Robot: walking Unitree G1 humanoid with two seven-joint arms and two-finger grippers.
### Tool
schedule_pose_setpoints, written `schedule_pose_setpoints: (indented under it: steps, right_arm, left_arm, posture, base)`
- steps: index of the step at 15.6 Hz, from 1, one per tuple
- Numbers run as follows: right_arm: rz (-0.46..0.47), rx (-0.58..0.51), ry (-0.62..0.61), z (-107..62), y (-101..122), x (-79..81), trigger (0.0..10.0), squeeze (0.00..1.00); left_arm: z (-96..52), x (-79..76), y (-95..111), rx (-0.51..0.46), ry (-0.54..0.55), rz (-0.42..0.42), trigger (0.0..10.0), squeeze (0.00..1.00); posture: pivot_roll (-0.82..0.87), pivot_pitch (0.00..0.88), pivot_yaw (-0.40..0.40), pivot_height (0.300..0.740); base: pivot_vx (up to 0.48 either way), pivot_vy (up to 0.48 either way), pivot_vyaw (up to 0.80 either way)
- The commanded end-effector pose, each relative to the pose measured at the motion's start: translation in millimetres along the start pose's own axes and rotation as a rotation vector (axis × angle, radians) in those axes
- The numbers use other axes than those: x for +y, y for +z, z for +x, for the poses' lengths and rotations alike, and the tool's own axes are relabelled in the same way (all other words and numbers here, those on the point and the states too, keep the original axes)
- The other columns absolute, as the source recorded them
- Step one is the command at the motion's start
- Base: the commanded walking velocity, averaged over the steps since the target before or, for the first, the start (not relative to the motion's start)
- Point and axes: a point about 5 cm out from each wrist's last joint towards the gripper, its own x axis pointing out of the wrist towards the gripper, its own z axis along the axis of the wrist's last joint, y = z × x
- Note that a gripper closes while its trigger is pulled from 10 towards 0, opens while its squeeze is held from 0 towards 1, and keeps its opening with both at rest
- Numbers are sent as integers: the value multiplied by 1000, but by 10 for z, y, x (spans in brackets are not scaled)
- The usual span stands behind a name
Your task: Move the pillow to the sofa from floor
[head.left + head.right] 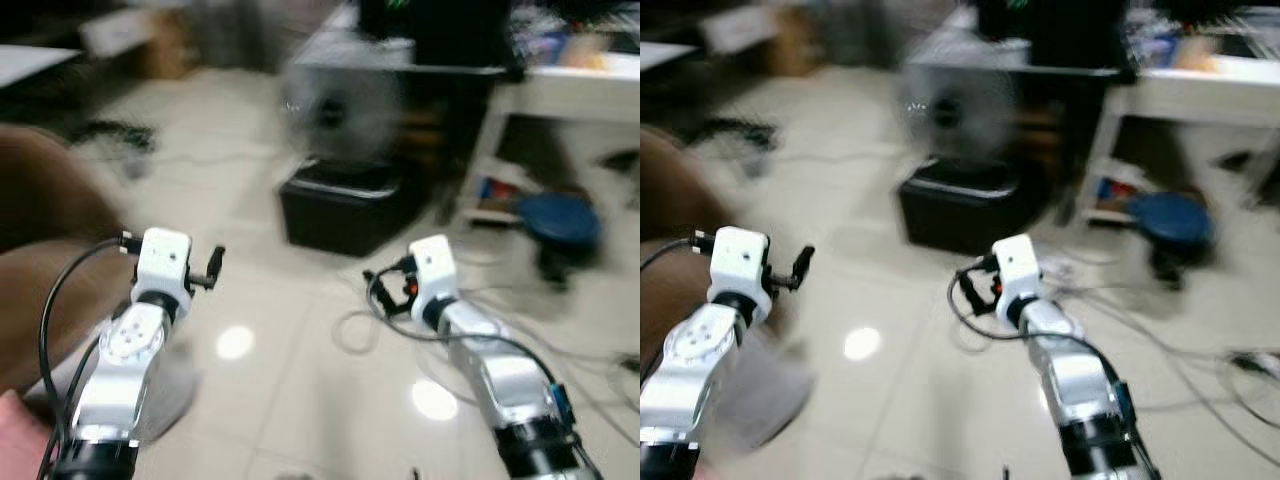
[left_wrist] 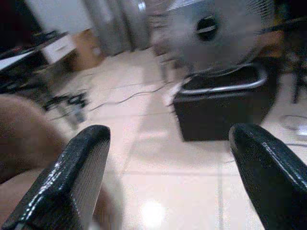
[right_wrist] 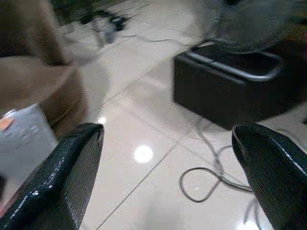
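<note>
Looks like the start of the task, with nothing lifted and nothing set down. Holds the left end effector (image 2: 168, 134) out in front with both black fingers spread wide and nothing between them. Holds the right end effector (image 3: 168, 129) the same way, fingers wide apart and empty. Points both out over the pale tiled floor (image 1: 300, 330), well clear of the tiles.

Cannot place the pillow with any certainty. Shows a pale grey shape (image 1: 175, 390) low on the floor, just beside the brown sofa (image 1: 40, 220) at the robot's left and under the left arm. May be the pillow, but is too smeared to call. Catches a similar grey-white patch with an orange mark against the sofa's side in the right wrist view. Shows no cushion lying on the visible part of the sofa.

Leaves, on that reading, the whole job: finding the pillow, reaching down, closing on it, carrying it across and releasing it on the seat.

Blurs heavily in both head views. Smears the fan (image 1: 340, 110) and the black box (image 1: 345, 210) beneath it. Reduces the clutter on the white bench (image 1: 580, 90) at the far right to coloured streaks. Cuts the sofa off at the left edge. Leaves a loose cable (image 3: 206, 177) looped on the tiles near the box, a likely snag for feet.
</note>
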Motion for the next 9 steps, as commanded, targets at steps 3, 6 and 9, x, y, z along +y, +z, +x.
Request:
schedule_pose_setpoints:
  steps: [3, 6, 9]
  right_arm:
    - [8, 9, -51, 25, -33, -50, 10000, 0]
    - [-225, 28, -176, 41, -59, -161, 10000, 0]
    - [-244, -38, -191, 31, -18, -155, 10000, 0]
  left_arm:
    - [7, -41, 48, -14, -19, 6, 10000, 0]
    - [13, -81, 56, -19, -47, 12, 10000, 0]
    - [13, -86, 82, -29, -61, 17, 10000, 0]
  posture:
    - [26, 0, 61, 740]
    - [26, 0, 61, 740]
    - [22, 0, 69, 740]
  base:
    - [0, 0, 267]
    - [0, 0, 0]
    - [0, 296, 0]
